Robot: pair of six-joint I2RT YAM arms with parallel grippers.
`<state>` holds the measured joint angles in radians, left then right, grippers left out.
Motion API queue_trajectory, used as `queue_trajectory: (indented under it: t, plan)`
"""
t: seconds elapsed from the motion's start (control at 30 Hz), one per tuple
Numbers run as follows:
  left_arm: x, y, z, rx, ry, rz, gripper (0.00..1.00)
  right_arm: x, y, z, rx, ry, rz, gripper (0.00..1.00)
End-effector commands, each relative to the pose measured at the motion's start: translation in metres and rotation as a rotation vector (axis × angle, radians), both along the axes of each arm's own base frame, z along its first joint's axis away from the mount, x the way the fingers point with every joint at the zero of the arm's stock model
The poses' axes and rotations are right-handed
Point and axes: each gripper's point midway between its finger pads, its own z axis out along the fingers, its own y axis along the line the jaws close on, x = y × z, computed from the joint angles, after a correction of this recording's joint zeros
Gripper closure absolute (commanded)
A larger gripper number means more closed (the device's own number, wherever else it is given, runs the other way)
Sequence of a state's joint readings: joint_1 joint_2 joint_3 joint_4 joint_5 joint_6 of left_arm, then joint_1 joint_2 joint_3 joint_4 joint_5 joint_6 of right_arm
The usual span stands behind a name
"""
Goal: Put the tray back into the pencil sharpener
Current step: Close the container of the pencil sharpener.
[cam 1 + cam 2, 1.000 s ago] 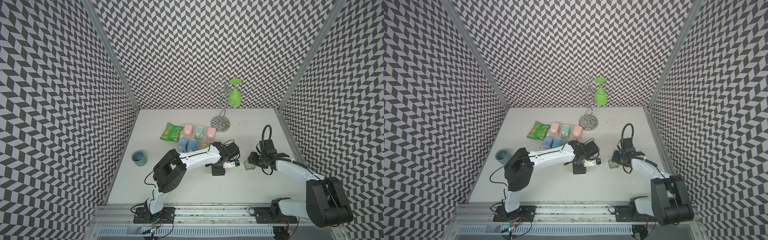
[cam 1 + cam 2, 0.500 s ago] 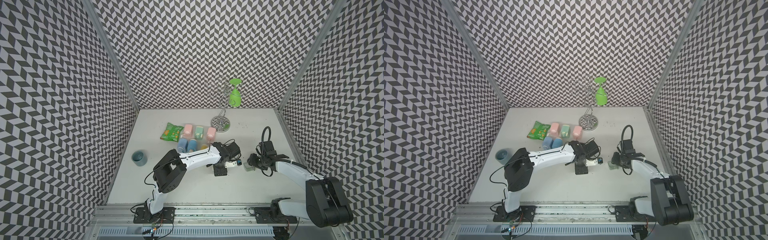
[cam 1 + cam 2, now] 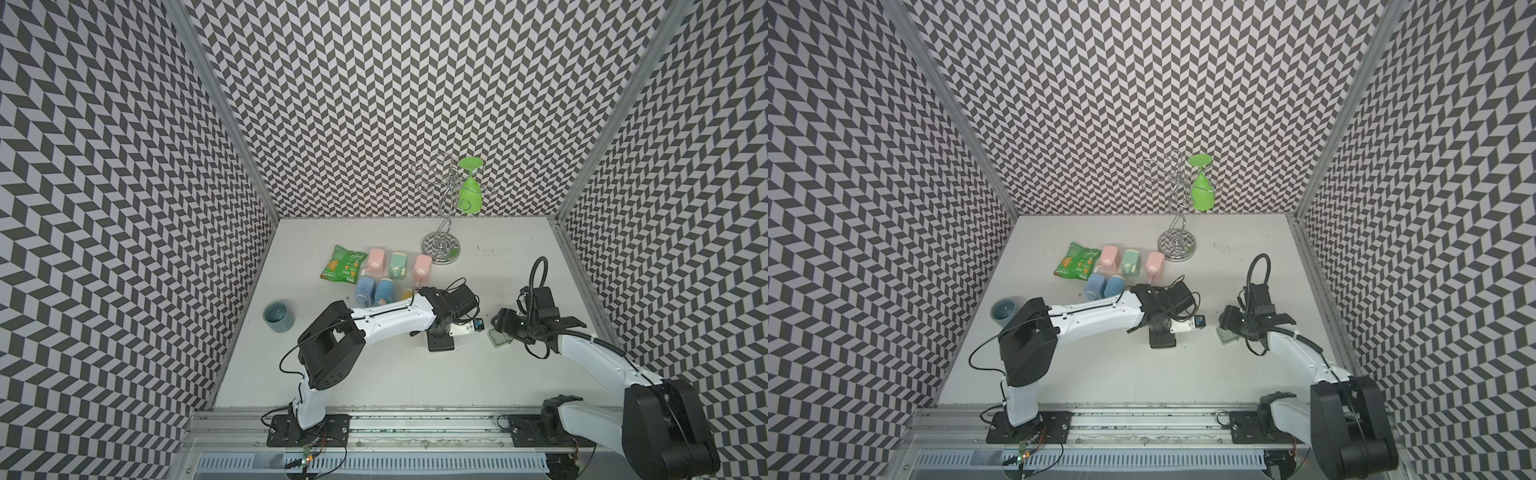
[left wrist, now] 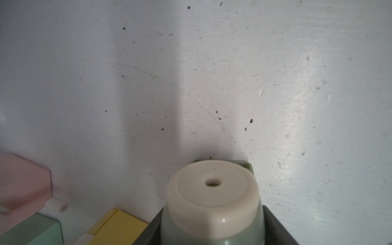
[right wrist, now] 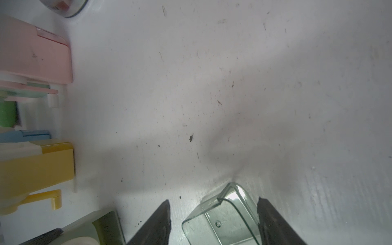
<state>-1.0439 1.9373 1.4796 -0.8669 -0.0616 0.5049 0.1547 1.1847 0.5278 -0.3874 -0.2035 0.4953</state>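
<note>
Mostly cropped, left gripper [image 4: 214,224] is clamping the grey-green, cream-capped pencil sharpener [image 4: 212,197]; right gripper [image 5: 213,202], jaws apart, is straddling the clear plastic tray [image 5: 224,222], barely shifting since earlier.

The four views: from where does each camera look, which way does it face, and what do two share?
Both top views: high over the front rail, facing down and back across the table; left arm and right arm show whole.
Left wrist: on the left arm, facing along the left tool, shut on the pencil sharpener.
Right wrist: on the right arm, facing along the open right tool, around the tray.
Shared: both wrist views show the yellow sharpener.
</note>
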Motion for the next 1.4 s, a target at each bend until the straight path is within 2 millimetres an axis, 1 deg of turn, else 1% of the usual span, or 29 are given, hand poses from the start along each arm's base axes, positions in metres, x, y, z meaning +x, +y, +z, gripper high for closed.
queue_trajectory:
  t: [0.0,0.07,0.27,0.33,0.4,0.53,0.63,0.7,0.77,0.97,1.13,1.3,1.37]
  plan:
    - [-0.002,-0.003,0.011,-0.045,-0.001,-0.016,0.35,-0.008,0.013,-0.007,0.055,0.023,0.005,0.36]
    - [-0.003,-0.003,0.01,-0.045,-0.001,-0.017,0.36,-0.012,0.027,-0.007,0.089,0.02,0.033,0.38]
    - [-0.003,-0.001,0.009,-0.055,-0.001,-0.013,0.36,-0.023,0.08,0.002,0.16,0.027,0.149,0.38]
    - [-0.004,-0.002,0.01,-0.066,0.0,-0.019,0.36,-0.026,0.09,0.003,0.178,0.023,0.164,0.38]
    - [-0.005,-0.002,0.011,-0.08,0.001,-0.024,0.36,-0.025,0.09,0.004,0.165,0.014,0.155,0.38]
    - [-0.008,-0.003,0.014,-0.107,0.002,-0.054,0.36,-0.016,0.068,0.007,0.04,-0.022,0.098,0.38]
    - [-0.008,-0.004,0.015,-0.122,0.003,-0.067,0.36,-0.017,0.064,0.005,0.0,-0.011,0.105,0.4]
    - [-0.009,-0.005,0.015,-0.13,0.006,-0.071,0.36,-0.02,0.069,0.002,0.021,0.002,0.124,0.43]
    - [-0.007,-0.005,0.016,-0.14,0.004,-0.07,0.37,-0.021,0.075,0.001,0.046,0.006,0.14,0.55]
    - [-0.007,-0.009,0.02,-0.168,-0.004,-0.076,0.38,-0.028,0.082,-0.008,0.058,0.044,0.153,0.74]
    - [-0.006,-0.007,0.017,-0.165,-0.017,-0.082,0.38,-0.03,0.089,-0.01,0.069,0.05,0.184,0.78]
    - [-0.007,-0.011,0.021,-0.194,-0.026,-0.103,0.38,-0.031,0.099,-0.011,0.053,0.054,0.237,0.79]
    - [-0.007,-0.011,0.019,-0.195,-0.026,-0.113,0.38,-0.031,0.102,-0.011,0.05,0.054,0.253,0.81]
